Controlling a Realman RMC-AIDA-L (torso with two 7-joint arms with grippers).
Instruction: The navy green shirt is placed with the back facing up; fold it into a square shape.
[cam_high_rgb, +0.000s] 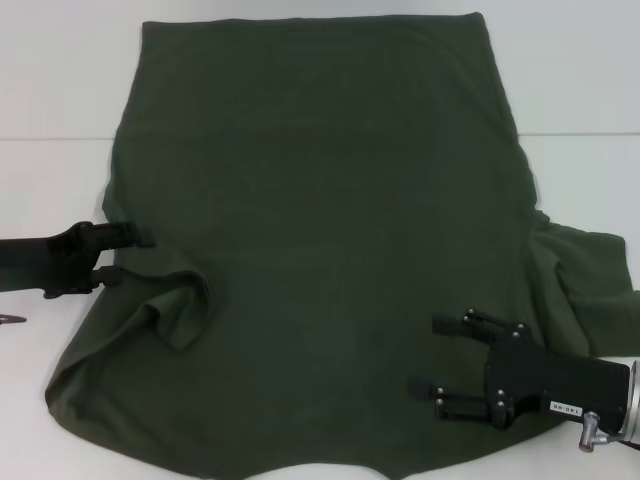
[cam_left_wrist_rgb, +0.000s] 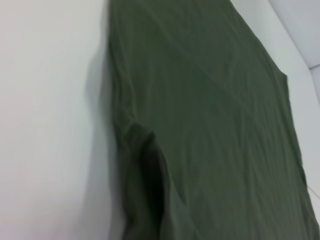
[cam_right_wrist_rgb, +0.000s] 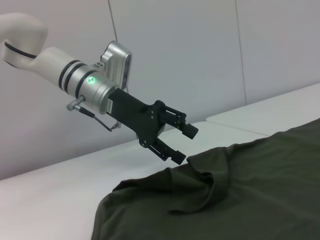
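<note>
Navy green shirt (cam_high_rgb: 330, 230) flat; left claw (cam_high_rgb: 128, 252) open at edge, right claw (cam_high_rgb: 440, 357) open above.

Shirt (cam_high_rgb: 330, 240) on table (cam_high_rgb: 50, 80); grippers at both sides.

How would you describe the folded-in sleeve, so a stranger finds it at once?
A large dark olive-green cotton T-shirt covers the white table. On the robot's left side, beside the left gripper, its folded-in sleeve forms a raised, bunched flap; the opposite sleeve lies spread outward.
</note>
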